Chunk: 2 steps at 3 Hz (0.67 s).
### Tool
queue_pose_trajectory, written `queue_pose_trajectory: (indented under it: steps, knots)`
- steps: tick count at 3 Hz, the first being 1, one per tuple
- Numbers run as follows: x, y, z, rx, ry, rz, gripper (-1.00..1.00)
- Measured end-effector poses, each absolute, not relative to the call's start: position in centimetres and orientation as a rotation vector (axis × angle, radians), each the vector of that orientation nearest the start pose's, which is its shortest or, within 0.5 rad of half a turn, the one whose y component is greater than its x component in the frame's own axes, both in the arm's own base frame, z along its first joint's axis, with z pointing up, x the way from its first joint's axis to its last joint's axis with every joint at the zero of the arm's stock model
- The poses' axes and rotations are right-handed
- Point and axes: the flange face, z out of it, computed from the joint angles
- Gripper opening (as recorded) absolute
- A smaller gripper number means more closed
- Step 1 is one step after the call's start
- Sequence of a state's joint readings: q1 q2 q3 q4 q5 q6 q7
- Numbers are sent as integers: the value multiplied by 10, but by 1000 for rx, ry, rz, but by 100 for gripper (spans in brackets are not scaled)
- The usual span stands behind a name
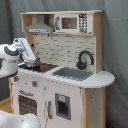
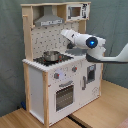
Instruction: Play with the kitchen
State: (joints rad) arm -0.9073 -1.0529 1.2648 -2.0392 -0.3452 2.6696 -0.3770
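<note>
In the first exterior view, the toy kitchen (image 1: 62, 65) fills the frame's centre; the arm (image 1: 15, 54) enters from the left above a metal pot (image 1: 31, 63) on the stove.

In the second exterior view, the kitchen stands centre-left, the arm at right; whether the fingers are apart cannot be told.

In the first exterior view, on the kitchen (image 1: 75, 95) a pot (image 1: 31, 63) sits on the stove (image 1: 42, 66) at 9 o'clock from the sink (image 1: 72, 73); the faucet (image 1: 84, 59) stands behind the sink at 1 o'clock, the hood (image 1: 39, 26) above the stove, the oven door (image 1: 27, 104) below.
</note>
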Motion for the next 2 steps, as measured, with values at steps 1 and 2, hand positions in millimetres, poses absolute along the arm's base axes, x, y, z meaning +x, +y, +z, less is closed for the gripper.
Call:
queue_pose_trajectory:
  steps: [1,2]
  knots:
    - [407,423,567,1427,1060,838,100]
    - [406,439,566,1512,1028,876,100]
